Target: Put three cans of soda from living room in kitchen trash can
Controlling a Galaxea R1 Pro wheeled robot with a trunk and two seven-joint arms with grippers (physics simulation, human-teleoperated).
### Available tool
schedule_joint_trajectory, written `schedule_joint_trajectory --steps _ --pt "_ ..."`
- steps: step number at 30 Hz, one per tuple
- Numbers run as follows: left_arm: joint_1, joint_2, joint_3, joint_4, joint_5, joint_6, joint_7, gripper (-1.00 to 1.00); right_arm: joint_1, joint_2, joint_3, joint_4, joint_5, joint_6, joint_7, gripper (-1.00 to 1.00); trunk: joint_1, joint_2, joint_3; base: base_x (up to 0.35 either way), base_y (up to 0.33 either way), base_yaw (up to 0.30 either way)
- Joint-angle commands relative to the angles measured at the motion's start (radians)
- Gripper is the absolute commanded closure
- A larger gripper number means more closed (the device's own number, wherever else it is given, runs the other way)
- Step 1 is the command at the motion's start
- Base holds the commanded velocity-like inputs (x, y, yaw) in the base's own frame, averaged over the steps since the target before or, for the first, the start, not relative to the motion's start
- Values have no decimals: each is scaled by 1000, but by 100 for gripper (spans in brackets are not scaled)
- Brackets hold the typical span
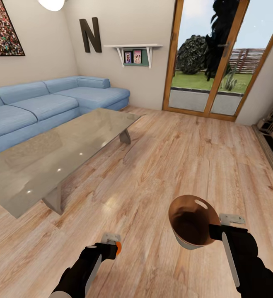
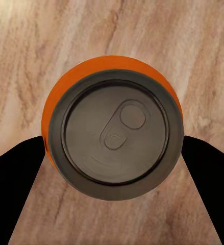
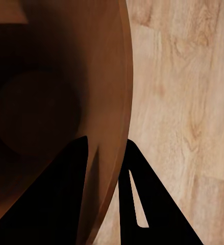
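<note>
So 1 orange can of soda is clamped in the left hand, pinched between the 2 fingers, with its dark grey pull-tab end faced straight at the left wrist camera, so the can's long axis is lined up along the hand. The tash can is carried by the right hand, whose fingers are closed over the rim, 1 inside the copper-brown wall and 1 outside. The bin is tipped a bit, its open mouth turned up and toward the head camera.

What matters here: the bin's mouth sits to the right of the can and slightly higher, well apart across bare wood floor. The can probably has to be swung rightward and lifted over the rim by the left arm. Nothing can be made out on the glass desk, and the other 2 cans can't be located. The blue sofa is seen behind it
</note>
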Motion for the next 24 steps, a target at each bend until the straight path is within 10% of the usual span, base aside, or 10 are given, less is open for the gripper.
schedule_joint_trajectory --steps 1,24 --pt "0 0 0 0 0 0 0 100 0 0 0 0 -4 0 1 100 -4 7 5 0 0 0" --pt "0 0 0 0 0 0 0 100 0 0 0 0 -4 0 1 100 -92 168 114 0 0 0"
